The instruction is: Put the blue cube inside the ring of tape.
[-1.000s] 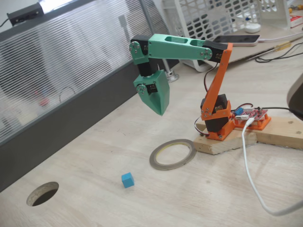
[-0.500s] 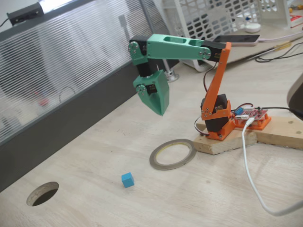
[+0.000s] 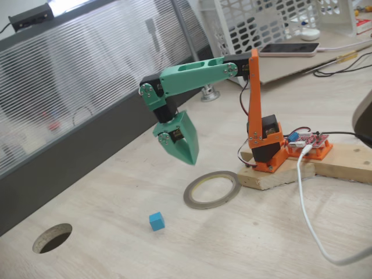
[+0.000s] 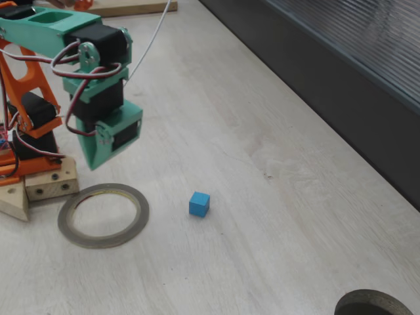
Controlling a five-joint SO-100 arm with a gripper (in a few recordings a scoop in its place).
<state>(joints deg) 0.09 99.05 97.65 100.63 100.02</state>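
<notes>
Now gripper (image 3: 188,158) closed, empty, hanging above table (image 3: 116,192); blue cube (image 3: 156,221) lies apart from ring of tape (image 3: 212,189).

Layout as I see it in a fixed view: ring of tape (image 3: 212,189) flat on the table (image 3: 116,192), just left of the wooden base block (image 3: 279,174). Cube (image 3: 156,221) on the table left of and in front of the ring, apart from it. Round hole (image 3: 52,238) far left. Gripper (image 3: 189,157) above the table, behind cube and ring.
</notes>
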